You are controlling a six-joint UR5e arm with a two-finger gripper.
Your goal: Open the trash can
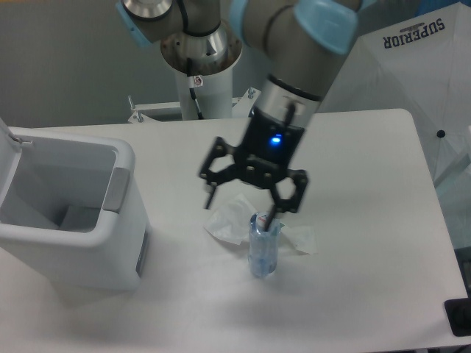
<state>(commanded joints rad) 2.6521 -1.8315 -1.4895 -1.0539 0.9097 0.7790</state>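
The white boxy trash can (110,250) stands at the left of the table. Its top is uncovered and I see down into the grey inside. The lid (9,143) is swung up at the far left edge of the view. A grey push tab (118,190) sits on the rim's right side. My gripper (241,206) hangs over the middle of the table, well right of the can and not touching it. It is open and holds nothing. Its right fingertip (272,213) is well above a small clear bottle.
A small clear plastic bottle (263,250) stands on the table under the gripper, beside crumpled white tissue (228,220). The arm's white base post (202,88) rises at the table's back edge. A white umbrella (419,66) stands at the back right. A dark object (460,316) sits at the front right corner.
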